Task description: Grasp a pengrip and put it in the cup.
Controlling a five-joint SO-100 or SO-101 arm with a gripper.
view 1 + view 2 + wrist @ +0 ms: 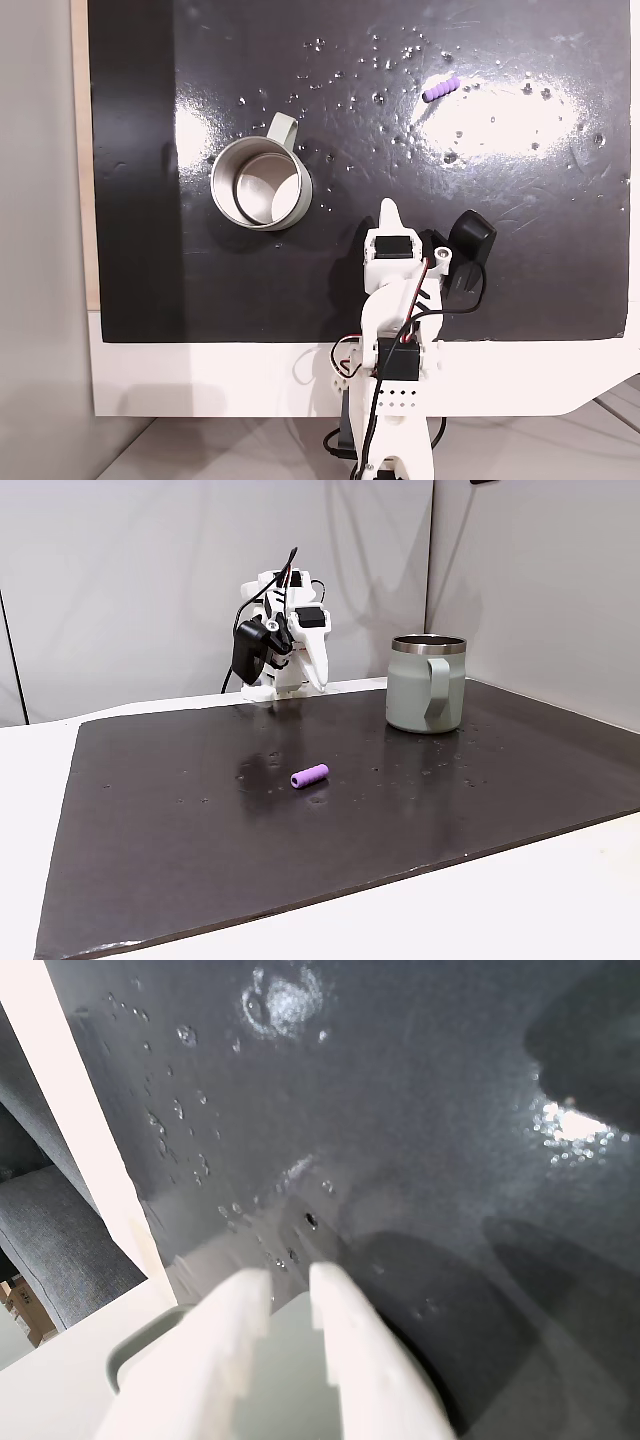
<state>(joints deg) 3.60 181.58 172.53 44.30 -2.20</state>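
The pengrip (440, 88) is a small purple ribbed cylinder lying on the black mat at the upper right of a fixed view; in the other fixed view the pengrip (310, 775) lies mid-mat, alone. The cup (214, 186), pale grey-green with a shiny inside, stands upright at centre left, its handle pointing away from the arm. From the side, the cup (410, 695) stands right of the arm. My white gripper (390, 209) is folded back near the arm's base, shut and holding nothing, well short of both. In the wrist view the fingertips (245, 1295) nearly touch, with the cup (140, 1355) low behind them.
The black mat (520, 260) covers most of a white table (200, 380) and carries white specks and glare patches. A black camera (468, 243) hangs beside the arm. Pale walls stand behind the arm and to the right of the cup in a fixed view.
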